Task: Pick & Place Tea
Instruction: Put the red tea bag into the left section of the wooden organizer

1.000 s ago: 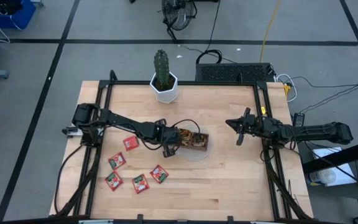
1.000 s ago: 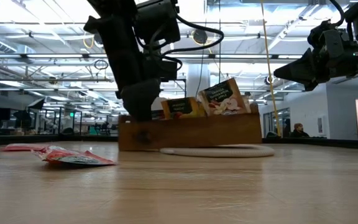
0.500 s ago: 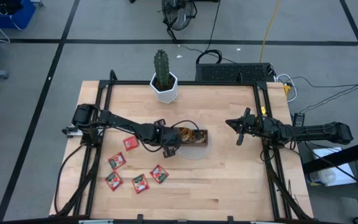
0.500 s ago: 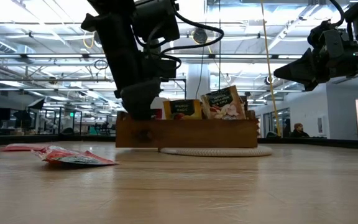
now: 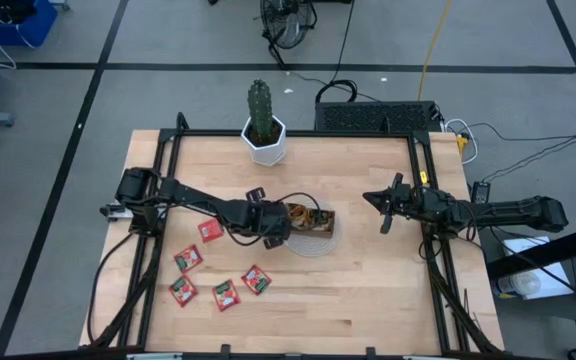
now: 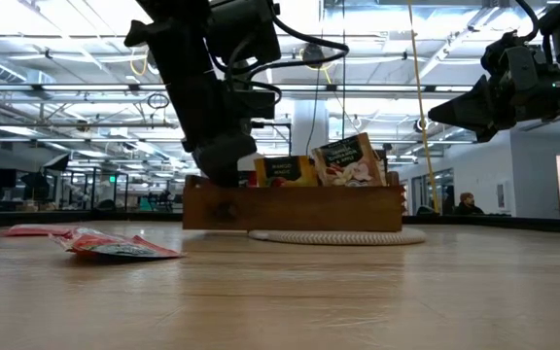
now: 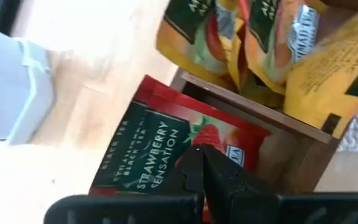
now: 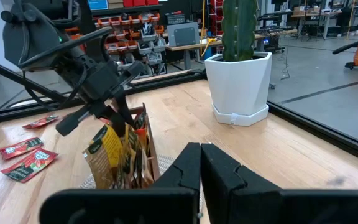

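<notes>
A red strawberry tea sachet (image 7: 166, 155) is clamped between the closed jaws of the left gripper (image 5: 272, 238), pinched near one edge so that most of the packet stretches away from the fingertips. It hangs at the near end of the wooden tray (image 6: 295, 208), partly over the rim of the end slot, with its long axis slanted across the tray's end wall instead of lined up with the slot. The slot lies straight ahead of and below the jaws, so the coming move seems to turn on squaring the sachet to the slot and lowering it in. Yellow-orange sachets (image 7: 253, 43) already stand upright in the next compartments, tight against the space it must enter. The tray sits on a pale round mat (image 6: 338, 236) near the middle of the table (image 5: 368, 300). Five more red sachets (image 5: 218, 285) lie flat on the table on the left arm's side, well apart from the tray, which makes that arm the nearer one for them. The right gripper (image 5: 386, 210) waits with its jaws together and empty above the table's right part. A cactus in a white pot (image 5: 264, 140) stands at the far edge
</notes>
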Robot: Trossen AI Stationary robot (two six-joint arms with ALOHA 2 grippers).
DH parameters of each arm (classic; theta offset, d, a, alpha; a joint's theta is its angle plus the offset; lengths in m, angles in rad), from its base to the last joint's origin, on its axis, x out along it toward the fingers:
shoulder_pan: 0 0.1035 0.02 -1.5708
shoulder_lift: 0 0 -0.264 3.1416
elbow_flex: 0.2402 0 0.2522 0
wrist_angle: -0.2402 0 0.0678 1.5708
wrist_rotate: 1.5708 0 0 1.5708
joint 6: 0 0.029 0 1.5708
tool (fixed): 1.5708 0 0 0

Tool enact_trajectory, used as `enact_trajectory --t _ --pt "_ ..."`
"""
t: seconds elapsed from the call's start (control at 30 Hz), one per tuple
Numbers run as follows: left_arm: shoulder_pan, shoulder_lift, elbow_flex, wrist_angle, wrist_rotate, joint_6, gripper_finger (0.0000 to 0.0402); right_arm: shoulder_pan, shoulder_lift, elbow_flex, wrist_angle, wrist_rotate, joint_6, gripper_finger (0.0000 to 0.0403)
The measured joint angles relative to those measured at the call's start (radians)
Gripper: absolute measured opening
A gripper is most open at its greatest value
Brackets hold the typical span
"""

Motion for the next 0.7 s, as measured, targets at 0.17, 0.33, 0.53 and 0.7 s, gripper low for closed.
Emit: enact_trajectory --t 0.17,0.33,0.53,0.7 --pt "-0.006 0.0 0.0 0.001 -0.065 0.006 0.0003 0.0 0.0 0.0 0.0 0.0 0.0 0.0" --pt "-0.022 0.0 0.0 0.001 -0.13 0.011 0.0005 0.0 0.0 0.0 0.0 0.0 0.0 0.0" --pt "-0.052 0.0 0.003 0.0 -0.191 0.069 0.0008 0.0 0.0 0.0 0.0 0.0 0.0 0.0" --pt "-0.083 -0.001 0.094 -0.094 -0.215 0.129 0.0004 0.0 0.0 0.0 0.0 0.0 0.0 0.0"
